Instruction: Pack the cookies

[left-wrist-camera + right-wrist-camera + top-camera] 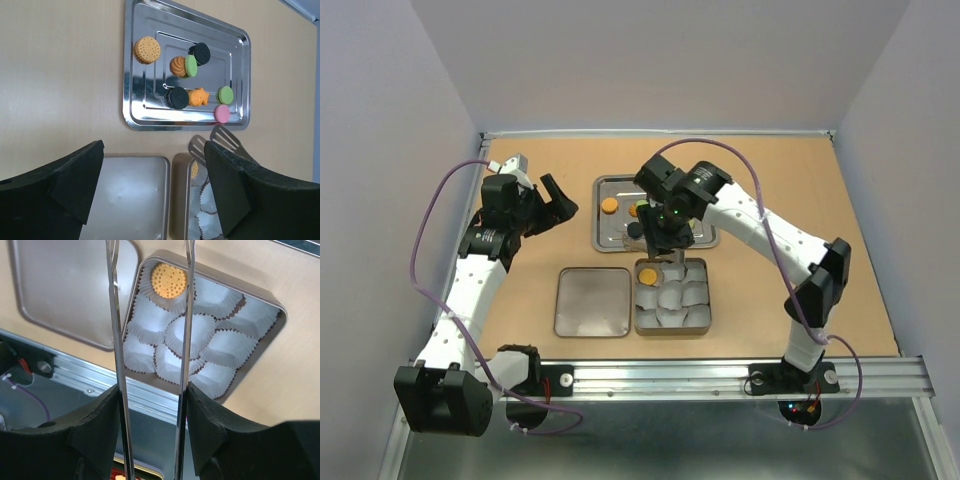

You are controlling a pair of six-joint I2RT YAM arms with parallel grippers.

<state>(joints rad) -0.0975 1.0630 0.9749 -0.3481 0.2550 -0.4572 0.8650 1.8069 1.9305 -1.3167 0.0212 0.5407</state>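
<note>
A: Location of the cookies [177,97]?

B: Eight on the steel tray [129,100] at the far side of the table [800,200]. Dotted orange at the left end; orange, green and black clustered mid-tray; black, orange, green and pink toward the near rim. A ninth, the orange cookie [169,280], inside the tin [262,347], in the far-left of its paper cups [192,335].

A: Other contents of the tin?

B: White paper cups only, packed edge to edge, the rest unfilled. Lid [592,302] flat on the table just left of the tin.

A: State of the tools?

B: Right gripper [150,390] clamped from outside on the tongs [114,340]. Blades apart, gripping nothing, poised above the tray's near rim. Left gripper [152,150] spread wide and empty, held left of the tray.

A: Differences between views?

B: Left wrist: every tray cookie in full, plus the tongs' slotted ends over the tray's near rim. Overhead: half the tray hidden behind the right arm [760,225], yet both arms together. Right wrist: the cups and the packed cookie at close range, with the blade ends cut off by the upper edge.
</note>
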